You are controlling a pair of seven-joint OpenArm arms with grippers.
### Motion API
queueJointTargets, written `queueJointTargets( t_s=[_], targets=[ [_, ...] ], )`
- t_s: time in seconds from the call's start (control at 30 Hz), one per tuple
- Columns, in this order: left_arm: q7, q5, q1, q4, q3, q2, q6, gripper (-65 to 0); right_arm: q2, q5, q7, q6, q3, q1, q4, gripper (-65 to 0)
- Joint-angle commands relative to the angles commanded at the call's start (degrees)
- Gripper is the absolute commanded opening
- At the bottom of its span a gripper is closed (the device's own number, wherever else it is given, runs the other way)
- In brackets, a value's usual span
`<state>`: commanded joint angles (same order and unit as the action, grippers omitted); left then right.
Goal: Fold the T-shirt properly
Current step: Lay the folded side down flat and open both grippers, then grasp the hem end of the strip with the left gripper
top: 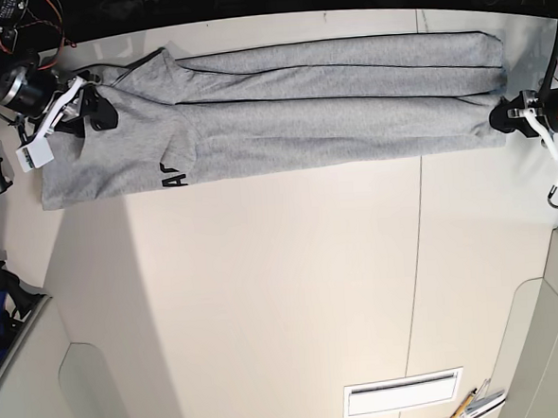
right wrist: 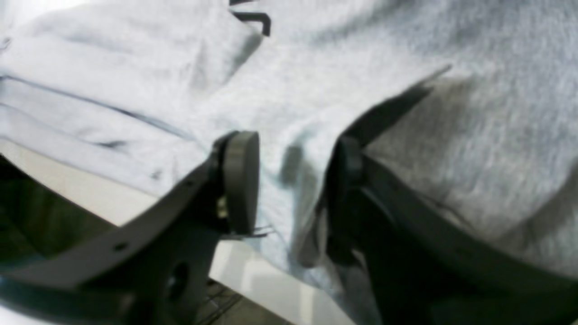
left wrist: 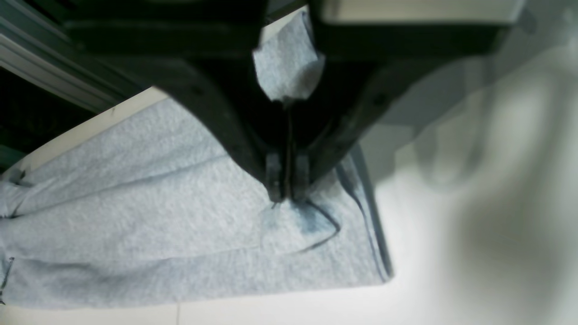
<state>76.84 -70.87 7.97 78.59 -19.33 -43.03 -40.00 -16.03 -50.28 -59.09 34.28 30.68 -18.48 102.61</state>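
The T-shirt (top: 292, 109) stretches across the table's (top: 284, 284) far edge, a claw at each end

We cannot read the black lettering (top: 174, 177) on the T-shirt (top: 301, 103): a fold hides most of it. The right gripper (right wrist: 289, 180) covers cloth beneath its far finger (right wrist: 345, 180). The left wrist view's right side is blurred.

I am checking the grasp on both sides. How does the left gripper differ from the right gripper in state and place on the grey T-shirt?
The left gripper is shut, pinching the heather-grey cotton T-shirt at its narrow end; the right gripper is open, with cloth lying between its fingers. In the base view the left gripper sits at the right edge, the right gripper at the left, near the black lettering. Both meet the same long, folded shirt.
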Motion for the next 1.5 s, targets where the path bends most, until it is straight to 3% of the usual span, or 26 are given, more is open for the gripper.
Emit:
queueJointTargets(
  t_s=[0.07,0.27,0.37,0.67,0.7,0.8,0.97,1.17,1.37,1.5],
  targets=[
    [2.78,-4.81,0.00,0.02,-1.70,-0.02,0.00,-62.1,0.02,-1.22,-0.33,0.02,2.58,0.00,1.66,-40.8],
    [3.16,-13.75,0.00,0.02,-13.86,0.00,0.00,-52.6,0.00,-2.45,-0.28,0.04,9.29,0.04,6.14,-40.8],
    [3.16,-14.13,0.98,0.02,-17.92,-0.15,0.00,-52.4,0.04,-2.45,-0.28,0.04,9.64,0.02,6.32,-40.8],
    [3.16,-14.13,6.45,0.00,-17.97,1.14,0.00,-52.4,0.04,-2.45,0.59,0.02,9.57,0.04,6.29,-40.8],
    [3.16,-14.13,6.29,0.00,-17.97,1.14,0.00,-49.4,0.04,-2.45,0.57,0.02,9.57,0.04,6.29,-40.8],
    [-5.29,-5.31,6.14,0.00,-17.53,1.20,0.00,-27.9,0.04,-2.47,0.81,0.02,9.57,0.07,6.29,-40.8],
    [-20.26,8.55,5.03,0.00,-11.08,1.29,0.00,-25.4,0.04,-2.47,0.83,0.02,9.57,0.04,6.27,-40.8],
    [-21.62,14.51,-3.13,-0.42,0.96,1.60,0.00,-25.5,0.83,-2.45,0.96,0.02,9.53,0.02,6.23,-40.8],
    [-22.77,21.40,-11.19,-9.38,3.06,6.12,0.00,-25.5,3.04,-2.47,0.76,0.02,9.42,0.02,6.14,-40.8],
    [-24.13,22.43,-13.05,-14.56,4.44,6.56,0.00,-25.5,3.04,-2.47,0.76,0.02,9.42,0.02,6.14,-40.8]
  ],
)
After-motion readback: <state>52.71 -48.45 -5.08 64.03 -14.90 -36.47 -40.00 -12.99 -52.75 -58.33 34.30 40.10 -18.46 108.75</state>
